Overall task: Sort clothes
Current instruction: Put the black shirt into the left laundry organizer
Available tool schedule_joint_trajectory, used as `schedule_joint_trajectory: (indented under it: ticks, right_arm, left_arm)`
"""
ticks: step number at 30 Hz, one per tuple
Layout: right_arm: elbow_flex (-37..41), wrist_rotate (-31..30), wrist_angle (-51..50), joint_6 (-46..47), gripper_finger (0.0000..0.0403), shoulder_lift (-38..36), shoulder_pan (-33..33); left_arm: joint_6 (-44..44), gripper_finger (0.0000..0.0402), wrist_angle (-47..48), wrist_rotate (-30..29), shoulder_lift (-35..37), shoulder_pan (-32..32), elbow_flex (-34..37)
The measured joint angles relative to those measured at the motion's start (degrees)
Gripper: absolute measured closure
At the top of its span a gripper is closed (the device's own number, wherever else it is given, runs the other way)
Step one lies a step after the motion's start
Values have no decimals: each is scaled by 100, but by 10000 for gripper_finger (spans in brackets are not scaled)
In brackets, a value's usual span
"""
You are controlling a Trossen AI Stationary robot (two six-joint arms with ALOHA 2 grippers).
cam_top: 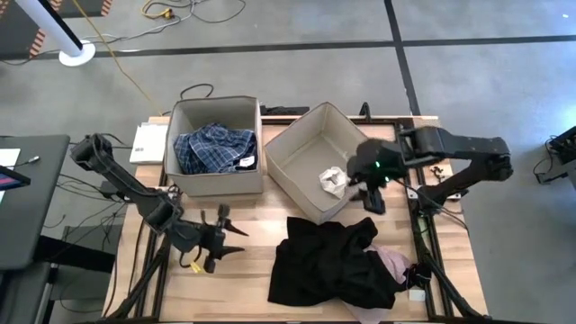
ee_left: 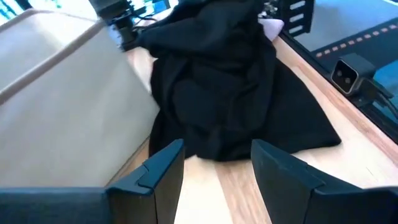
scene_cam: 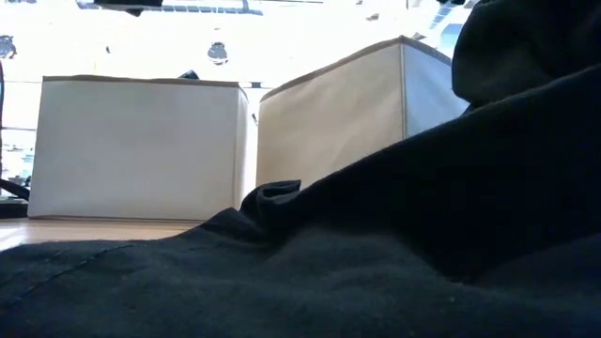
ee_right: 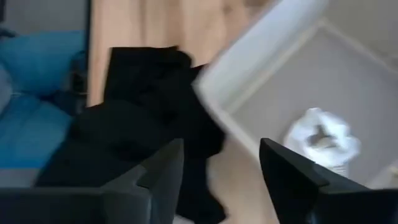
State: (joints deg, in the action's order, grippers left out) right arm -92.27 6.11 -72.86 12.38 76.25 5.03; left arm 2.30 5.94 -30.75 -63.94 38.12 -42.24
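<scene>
A large black garment (cam_top: 328, 263) lies crumpled on the table at the near right, with a pink piece (cam_top: 396, 264) at its right side; both show in the left wrist view (ee_left: 230, 81). A blue-and-white plaid shirt (cam_top: 214, 148) lies in the left beige box (cam_top: 214, 106). A small white-grey piece (cam_top: 334, 181) lies in the right beige box (cam_top: 306, 135); it also shows in the right wrist view (ee_right: 322, 138). My right gripper (cam_top: 370, 200) is open and empty over the right box's near corner. My left gripper (cam_top: 225, 236) is open and empty, left of the black garment.
The two beige boxes stand side by side at the table's far middle, the right one turned at an angle. A white device (cam_top: 148, 142) lies left of the left box. Bare wood (cam_top: 247, 288) lies between my left gripper and the black garment.
</scene>
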Motion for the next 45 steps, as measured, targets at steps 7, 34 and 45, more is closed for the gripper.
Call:
schedule_joint_trajectory:
  ticks: [7,34,45]
  right_arm:
    - [0,-8,0,1160,154,57,1325]
    - [0,-922,921,3396,154,2560,3891]
    - [0,-1681,601,3324,154,3601,3704]
  left_arm:
    - [570,219,-1120,166,-878,-189,-2]
    - [826,219,-3526,1766,-2434,-1328,-2]
    - [504,219,-3585,1945,-2432,-1321,-2]
